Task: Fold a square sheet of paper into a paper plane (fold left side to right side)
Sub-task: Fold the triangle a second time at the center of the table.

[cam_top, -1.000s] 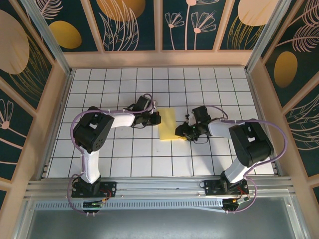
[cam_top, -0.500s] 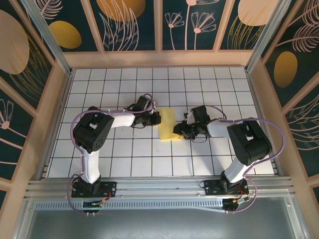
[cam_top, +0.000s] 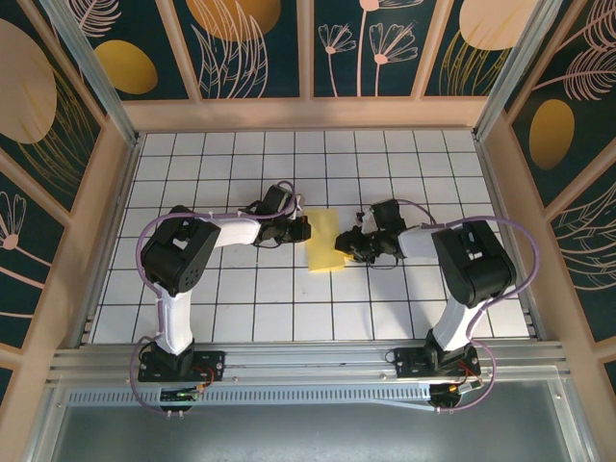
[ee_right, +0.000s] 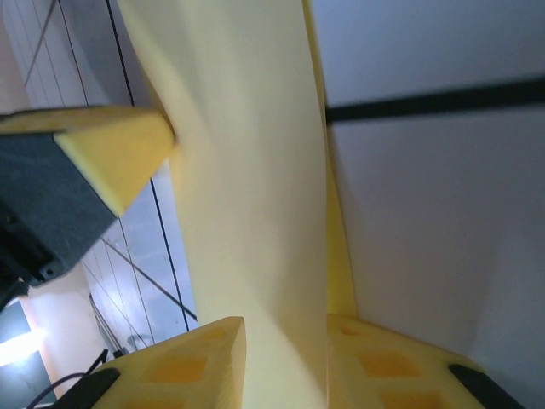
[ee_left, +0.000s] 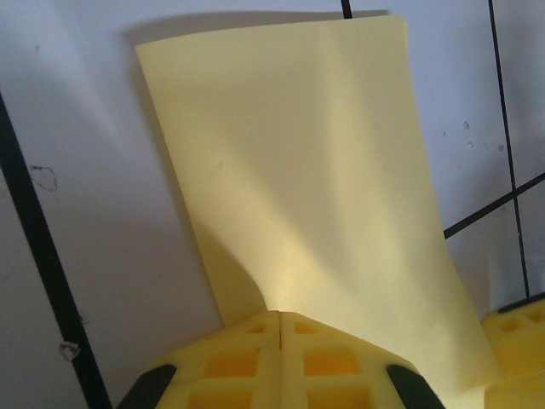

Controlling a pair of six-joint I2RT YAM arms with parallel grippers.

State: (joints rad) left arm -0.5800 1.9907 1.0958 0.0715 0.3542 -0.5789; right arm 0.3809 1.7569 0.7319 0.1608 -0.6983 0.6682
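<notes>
Dead centre of the desk point(cam_top: 241, 308) lay the square sheet of paper point(cam_top: 323, 242), doubled into a narrow strip running 12 to 6 o'clock. At its 10 o'clock edge sat the left end effector point(cam_top: 302, 228), fingers point(ee_left: 247, 358) pressed tight together, bearing down on the paper. Over at 4 o'clock, the right end effector point(cam_top: 348, 247) had its fingers slightly apart, the sheet's bowed edge standing up between them, not yet pinched

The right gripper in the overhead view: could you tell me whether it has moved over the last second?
Yes. Against the grid lines of the table, the right gripper has shifted slightly toward the far wall, beside the square sheet of paper.
</notes>
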